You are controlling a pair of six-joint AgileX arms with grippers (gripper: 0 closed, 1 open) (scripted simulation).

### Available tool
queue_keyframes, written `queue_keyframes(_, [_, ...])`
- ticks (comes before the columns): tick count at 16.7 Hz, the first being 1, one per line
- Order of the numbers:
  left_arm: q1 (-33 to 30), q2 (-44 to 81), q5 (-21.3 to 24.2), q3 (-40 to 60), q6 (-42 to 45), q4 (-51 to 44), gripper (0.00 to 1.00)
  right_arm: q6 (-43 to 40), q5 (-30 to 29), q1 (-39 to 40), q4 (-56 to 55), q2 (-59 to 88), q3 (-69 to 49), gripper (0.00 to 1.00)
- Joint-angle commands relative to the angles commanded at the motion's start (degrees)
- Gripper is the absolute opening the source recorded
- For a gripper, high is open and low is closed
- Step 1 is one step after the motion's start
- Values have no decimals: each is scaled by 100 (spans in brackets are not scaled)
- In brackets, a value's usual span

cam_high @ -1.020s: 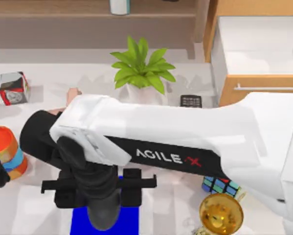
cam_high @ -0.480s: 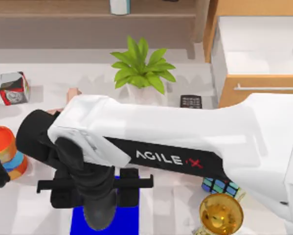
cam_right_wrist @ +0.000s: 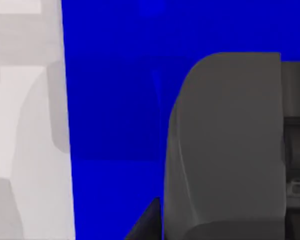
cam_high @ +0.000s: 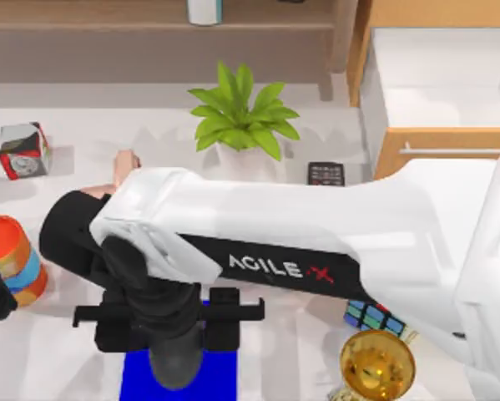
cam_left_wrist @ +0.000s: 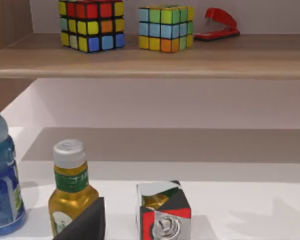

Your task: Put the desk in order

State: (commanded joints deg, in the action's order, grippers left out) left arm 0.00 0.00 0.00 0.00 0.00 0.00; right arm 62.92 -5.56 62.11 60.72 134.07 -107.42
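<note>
While the right arm reaches across the desk [cam_high: 83, 129] from the right, its gripper [cam_high: 170, 334] hangs low over the blue mat [cam_high: 220, 376] at the near edge; whether its fingers are apart or together cannot be told. Over the last second the wrist swung slightly left and returned, so no net progress is evident. The left arm sits parked at the left edge, its wrist view facing a metallic cube [cam_left_wrist: 162, 215], a yellow bottle [cam_left_wrist: 72, 192] and shelf cubes [cam_left_wrist: 92, 25]. Tidying appears unfinished.
</note>
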Motion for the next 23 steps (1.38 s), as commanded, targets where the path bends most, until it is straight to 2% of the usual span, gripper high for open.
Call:
queue_keyframes(4, [0,0,0,0,0,0,100,0,0,0,0,0,0,0])
queue_keyframes(17, [0,0,0,0,0,0,100,0,0,0,0,0,0,98])
queue_keyframes(23, [0,0,0,0,0,0,100,0,0,0,0,0,0,100])
